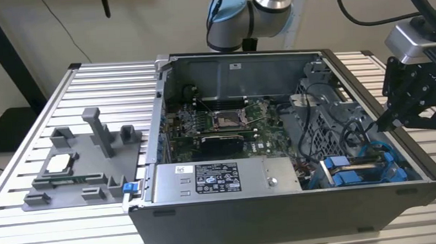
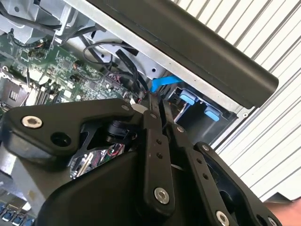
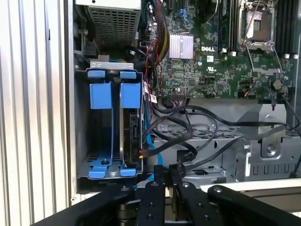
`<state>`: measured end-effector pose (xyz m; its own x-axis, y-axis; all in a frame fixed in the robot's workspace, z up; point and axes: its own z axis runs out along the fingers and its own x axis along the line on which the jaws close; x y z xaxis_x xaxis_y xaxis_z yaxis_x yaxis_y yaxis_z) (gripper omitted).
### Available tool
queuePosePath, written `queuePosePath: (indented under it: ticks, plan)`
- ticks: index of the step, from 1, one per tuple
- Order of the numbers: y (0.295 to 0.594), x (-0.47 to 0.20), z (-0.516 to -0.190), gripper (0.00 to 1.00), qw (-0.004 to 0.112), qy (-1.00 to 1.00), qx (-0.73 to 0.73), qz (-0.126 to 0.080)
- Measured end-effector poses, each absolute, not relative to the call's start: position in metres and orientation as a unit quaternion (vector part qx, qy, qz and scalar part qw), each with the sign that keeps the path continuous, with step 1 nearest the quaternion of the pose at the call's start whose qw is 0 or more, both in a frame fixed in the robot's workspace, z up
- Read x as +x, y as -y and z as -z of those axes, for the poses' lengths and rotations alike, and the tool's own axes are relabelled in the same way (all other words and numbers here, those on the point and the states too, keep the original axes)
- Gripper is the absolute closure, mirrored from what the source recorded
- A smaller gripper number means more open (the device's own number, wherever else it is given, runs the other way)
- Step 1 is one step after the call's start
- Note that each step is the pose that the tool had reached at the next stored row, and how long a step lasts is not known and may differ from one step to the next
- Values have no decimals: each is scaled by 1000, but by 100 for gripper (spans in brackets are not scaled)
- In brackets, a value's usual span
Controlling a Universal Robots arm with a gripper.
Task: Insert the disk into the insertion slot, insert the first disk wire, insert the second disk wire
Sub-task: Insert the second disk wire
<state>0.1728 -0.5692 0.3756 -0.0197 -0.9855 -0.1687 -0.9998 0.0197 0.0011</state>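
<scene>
Gripper (image 3: 164, 170) beside slot (image 3: 82, 141) w/ disk (image 3: 131, 122)

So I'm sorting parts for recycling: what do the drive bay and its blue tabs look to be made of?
The insertion slot looks like thin sheet metal, dull grey and unpainted, with folded edges. The blue tabs look like moulded plastic: uniform bright colour, smooth and slightly glossy, with rounded corners. The disk stands edge-on in the slot, so its material is hard to judge.

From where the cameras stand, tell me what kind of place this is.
Most likely a robotics lab or test bench for computer assembly. An open computer case lies on a ribbed aluminium table, grey fixtures hold parts beside it, and a robot arm carries its gripper by the case's edge.
</scene>
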Motion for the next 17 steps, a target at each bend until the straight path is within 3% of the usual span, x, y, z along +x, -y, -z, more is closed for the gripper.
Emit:
queuePosePath:
  ticks: [17]
  plan:
    - [569,146,-386,100,60,-711,-698,-60]
